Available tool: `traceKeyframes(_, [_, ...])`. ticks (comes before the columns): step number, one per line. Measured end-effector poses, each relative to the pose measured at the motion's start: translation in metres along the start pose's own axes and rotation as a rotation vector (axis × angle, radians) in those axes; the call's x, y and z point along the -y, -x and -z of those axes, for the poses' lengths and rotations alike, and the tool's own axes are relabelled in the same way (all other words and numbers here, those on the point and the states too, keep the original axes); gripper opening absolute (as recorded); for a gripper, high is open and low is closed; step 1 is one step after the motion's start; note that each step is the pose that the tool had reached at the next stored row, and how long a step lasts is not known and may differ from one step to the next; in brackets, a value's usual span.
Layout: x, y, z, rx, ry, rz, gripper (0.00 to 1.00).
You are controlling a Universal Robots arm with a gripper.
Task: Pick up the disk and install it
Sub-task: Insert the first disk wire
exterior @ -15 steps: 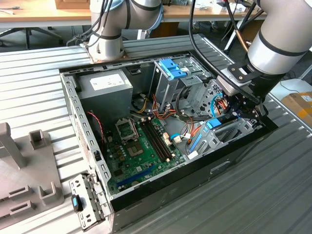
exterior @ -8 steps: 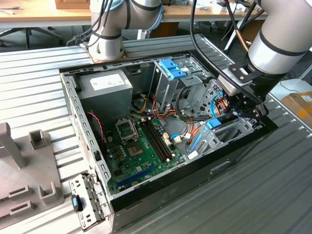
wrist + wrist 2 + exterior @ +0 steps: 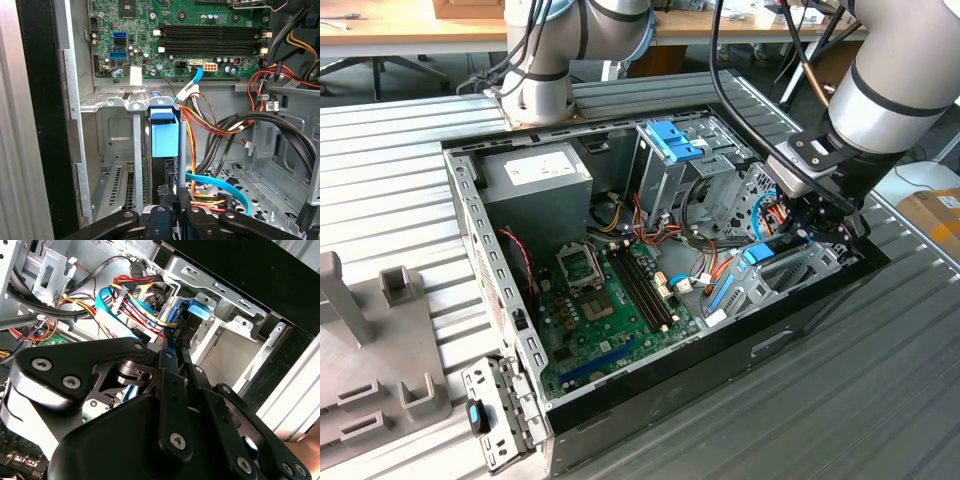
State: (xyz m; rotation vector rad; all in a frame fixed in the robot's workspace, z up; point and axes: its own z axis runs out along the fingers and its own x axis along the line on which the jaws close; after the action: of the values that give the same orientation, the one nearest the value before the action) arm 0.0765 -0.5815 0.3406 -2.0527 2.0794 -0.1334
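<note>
Gripper (image 3: 817,222) at right of the exterior view, down inside the open computer case (image 3: 620,400), fingers (image 3: 172,352) pinched together on the disk (image 3: 164,132). Disk stands on edge in the metal drive bay (image 3: 115,102) by the case's black side wall, blue carrier end showing at center of the first wrist view. Bundled cables (image 3: 210,125) just beside it. Motherboard (image 3: 610,300) at case center. Case sits on a ribbed grey table (image 3: 400,160).
</note>
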Motion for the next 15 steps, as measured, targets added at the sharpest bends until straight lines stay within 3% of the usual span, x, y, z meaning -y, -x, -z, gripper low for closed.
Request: traceKeyframes(15, [-0.0016,-0.0006,-0.0072,-0.0002,0.0001,0.001,0.17])
